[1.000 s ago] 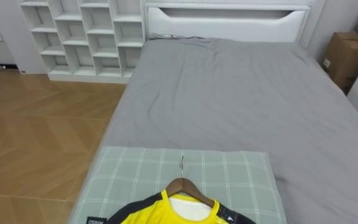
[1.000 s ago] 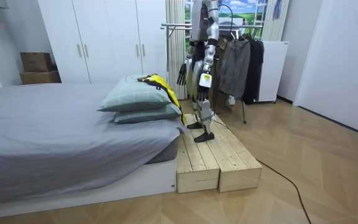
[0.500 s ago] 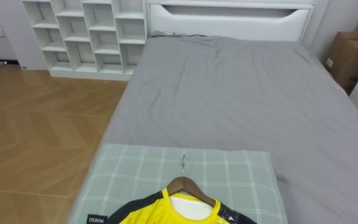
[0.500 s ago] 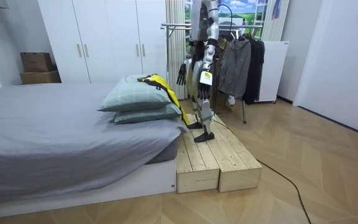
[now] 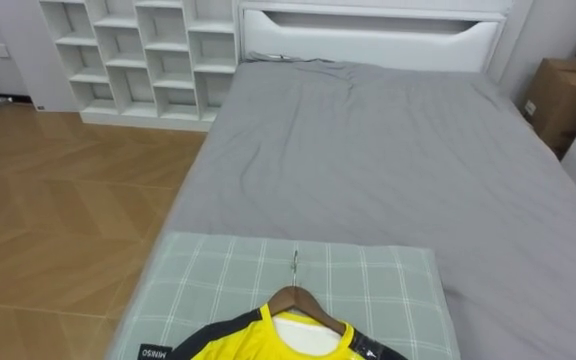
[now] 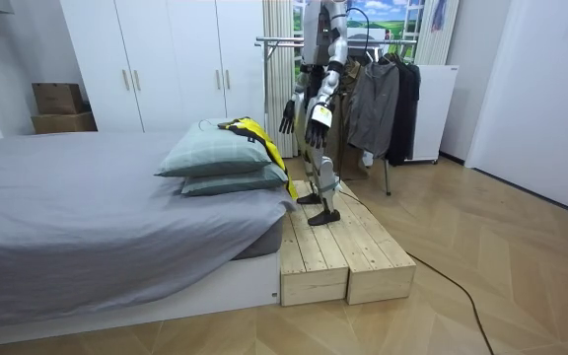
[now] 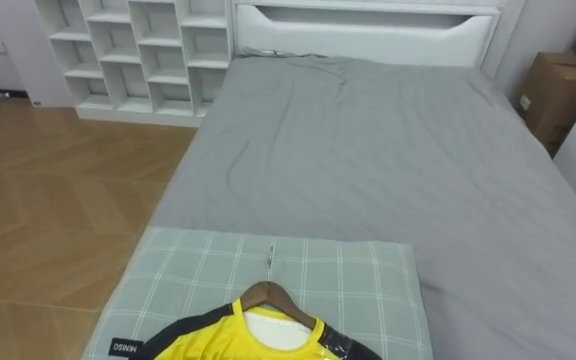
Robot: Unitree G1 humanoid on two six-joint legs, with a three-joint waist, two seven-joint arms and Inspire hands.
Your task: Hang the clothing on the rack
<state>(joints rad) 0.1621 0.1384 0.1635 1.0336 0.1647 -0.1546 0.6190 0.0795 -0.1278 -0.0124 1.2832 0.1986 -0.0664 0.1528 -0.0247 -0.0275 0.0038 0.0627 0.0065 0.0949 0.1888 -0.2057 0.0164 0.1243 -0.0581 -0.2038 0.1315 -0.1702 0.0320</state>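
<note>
The robot stood on a low wooden platform (image 6: pixel 338 251) at the pillow end of the bed (image 5: pixel 368 150), facing it, with a clothes rack (image 6: pixel 284 41) of dark garments (image 6: pixel 378 99) behind its back. Both hands were lifted in front of its body and held nothing. The right hand (image 6: pixel 287 116) was on the far side, its fingers hanging loose and apart. The left hand (image 6: pixel 316 112) was on the side nearer the room camera, and it was open.

The yellow shirt (image 5: pixel 268 342) lay ahead of the right hand's fingers and a little below them — near, but not touching. It was threaded on a wooden hanger (image 5: pixel 290 292) and spread over the upper of two stacked green checked pillows (image 5: pixel 218 275). The hanger's metal hook (image 5: pixel 295 263) pointed away from the fingers, toward the headboard.

Farther beyond the fingers stretched the grey sheet, with white cube shelves (image 5: pixel 138 60) off to the left and a cardboard box (image 5: pixel 558 95) to the right.
</note>
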